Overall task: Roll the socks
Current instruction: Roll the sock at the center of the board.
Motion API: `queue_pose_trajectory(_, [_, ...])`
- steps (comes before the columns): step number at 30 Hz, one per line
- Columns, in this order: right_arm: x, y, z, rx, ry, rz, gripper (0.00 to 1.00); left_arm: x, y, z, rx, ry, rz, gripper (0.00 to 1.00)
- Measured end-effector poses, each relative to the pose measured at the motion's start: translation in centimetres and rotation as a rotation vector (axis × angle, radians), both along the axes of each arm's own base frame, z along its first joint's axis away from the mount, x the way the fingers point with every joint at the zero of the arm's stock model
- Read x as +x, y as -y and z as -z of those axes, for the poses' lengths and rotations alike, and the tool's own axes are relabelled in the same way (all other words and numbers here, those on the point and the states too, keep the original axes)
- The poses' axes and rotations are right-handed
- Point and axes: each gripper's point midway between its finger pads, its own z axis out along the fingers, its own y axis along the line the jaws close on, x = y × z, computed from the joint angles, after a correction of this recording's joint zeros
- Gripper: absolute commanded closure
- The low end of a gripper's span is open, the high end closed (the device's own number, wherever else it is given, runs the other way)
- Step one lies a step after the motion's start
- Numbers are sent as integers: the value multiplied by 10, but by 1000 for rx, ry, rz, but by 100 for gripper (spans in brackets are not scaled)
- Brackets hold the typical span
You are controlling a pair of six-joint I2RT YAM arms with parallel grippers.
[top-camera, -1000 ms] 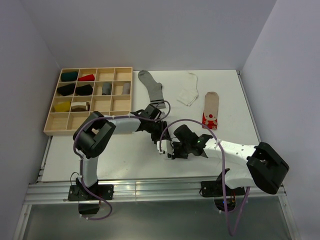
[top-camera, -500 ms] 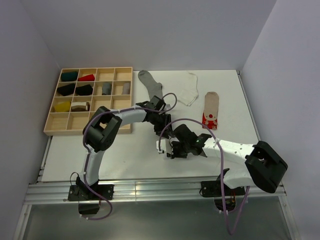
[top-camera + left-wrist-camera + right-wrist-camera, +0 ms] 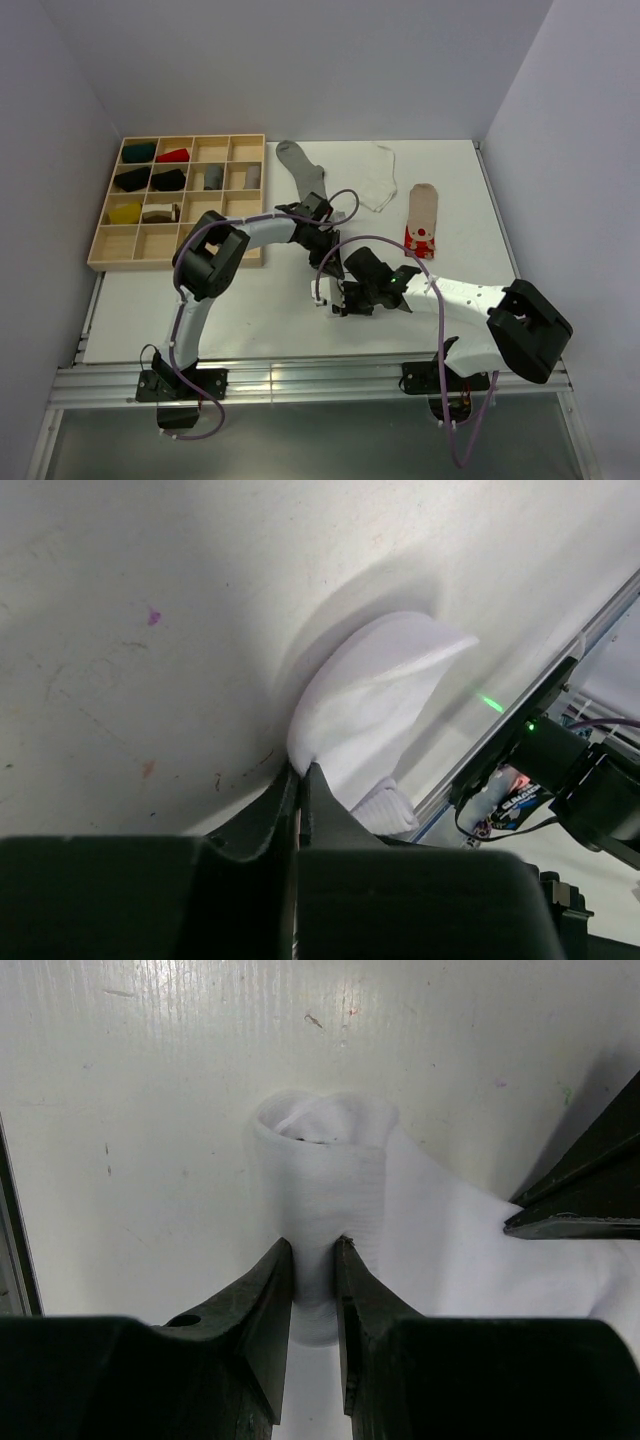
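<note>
The wooden tray (image 3: 130,263) is sitting at the left of the tabletop (image 3: 200,320). Just right of the tray's far right corner the grey sock (image 3: 298,165) is lying flat. Its long axis is running from the far side toward the arms, slanting away from the tray.

Right of the tray's near right corner, the left end effector (image 3: 299,772) is pinching the flat edge of the half-rolled white sock (image 3: 322,1175), jaws closed on the fabric. The right end effector (image 3: 314,1250) is clamping the roll itself. The roll's open end is pointing away from that wrist, and the unrolled tail is spreading toward the left end effector. A small label (image 3: 520,802) on the right arm's black housing is showing lettering too blurred to read.

Farther right of the tray the flat white sock (image 3: 378,182) is lying. Farthest from the tray, the beige sock (image 3: 424,205) is lying lengthwise toward the arms, with its red-and-white end nearest them.
</note>
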Motion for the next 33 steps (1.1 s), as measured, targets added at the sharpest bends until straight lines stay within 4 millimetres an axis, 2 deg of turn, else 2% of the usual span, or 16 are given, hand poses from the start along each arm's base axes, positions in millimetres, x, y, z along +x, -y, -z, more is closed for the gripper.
queue_pose_trajectory(7, [0, 1, 0, 1, -4, -2, 86, 3, -5, 1, -30, -28, -46, 100])
queue_pose_trajectory(16, [5, 6, -4, 1, -73, -8, 87, 19, -43, 1, 6, -45, -169, 100])
queue_pose_trajectory(20, [12, 4, -7, -20, -169, -23, 87, 21, -52, 1, 17, -48, -194, 100])
queue_pose_trajectory(33, [27, -2, -5, -59, -587, 6, 86, 22, -58, 1, -10, -15, -253, 99])
